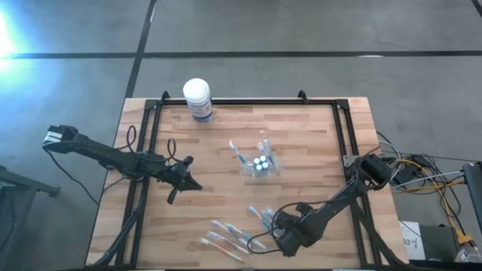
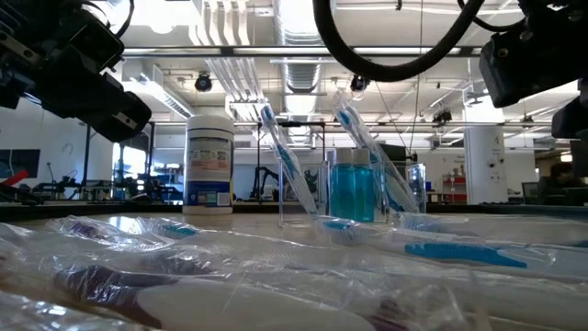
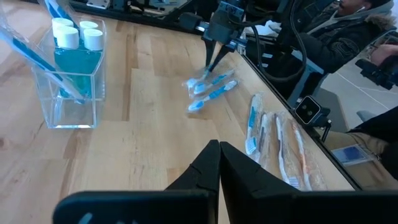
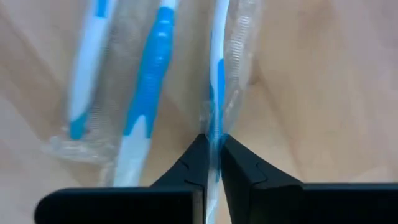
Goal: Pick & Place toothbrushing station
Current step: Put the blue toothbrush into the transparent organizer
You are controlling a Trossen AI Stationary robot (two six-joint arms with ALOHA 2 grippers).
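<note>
The toothbrushing station [image 1: 260,164] is a clear plastic holder near the table's middle. It holds small bottles of blue liquid and upright toothbrushes, and it also shows in the left wrist view [image 3: 71,81] and the low view [image 2: 354,188]. My right gripper [image 1: 273,223] is down at the near side of the table, shut on one of a few wrapped blue-and-white toothbrushes [image 1: 260,217]. My left gripper [image 1: 186,179] is shut and empty above the table, left of the holder. My right gripper pinches one wrapped toothbrush [image 4: 215,118] between its two fingertips, on the clear wrapper and the handle inside it. The fingers come down from above [image 3: 211,59] and close across the brush. The brush runs on ahead of the fingers, beside two others on the table.
A white round tub with a blue label [image 1: 197,98] stands at the table's far edge. Several more wrapped toothbrushes [image 1: 226,238] lie near the front edge. A black frame [image 1: 241,102] runs round the tabletop. People sit beyond the table in the left wrist view [image 3: 348,31].
</note>
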